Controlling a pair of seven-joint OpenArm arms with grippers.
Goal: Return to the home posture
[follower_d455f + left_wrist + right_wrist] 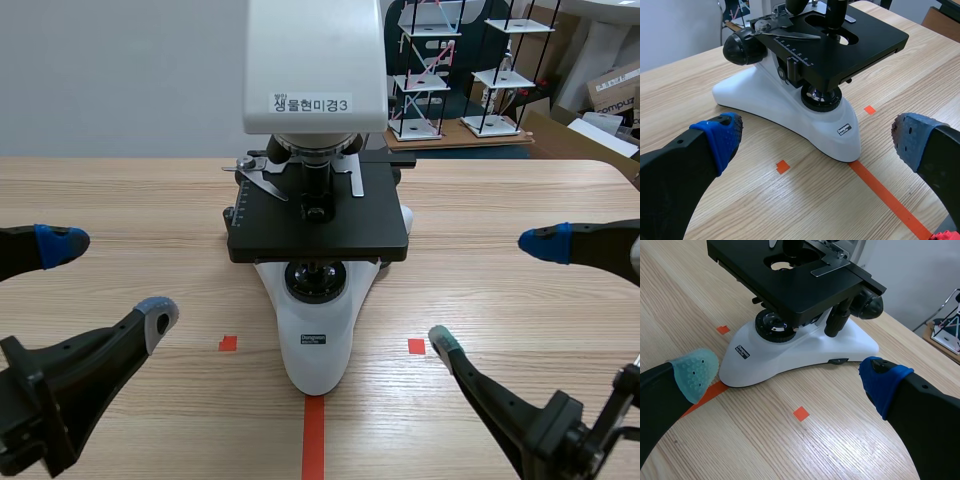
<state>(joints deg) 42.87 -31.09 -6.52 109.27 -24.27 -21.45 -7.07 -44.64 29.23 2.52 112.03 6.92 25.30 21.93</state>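
Now both arms are sitting low, flanking the microscope (316, 250).
Both the left jaws and right jaws are gaping, empty; any further pull-back is best going straight rearward over the tabletop (120, 190), staying clear of the white base (318, 350).

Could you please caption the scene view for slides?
Microscope on the table between the open left gripper and open right gripper.

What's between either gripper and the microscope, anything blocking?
Nothing visible. The left gripper and right gripper sit open on either side of the microscope base, apart from it; only table surface with tape marks lies between.
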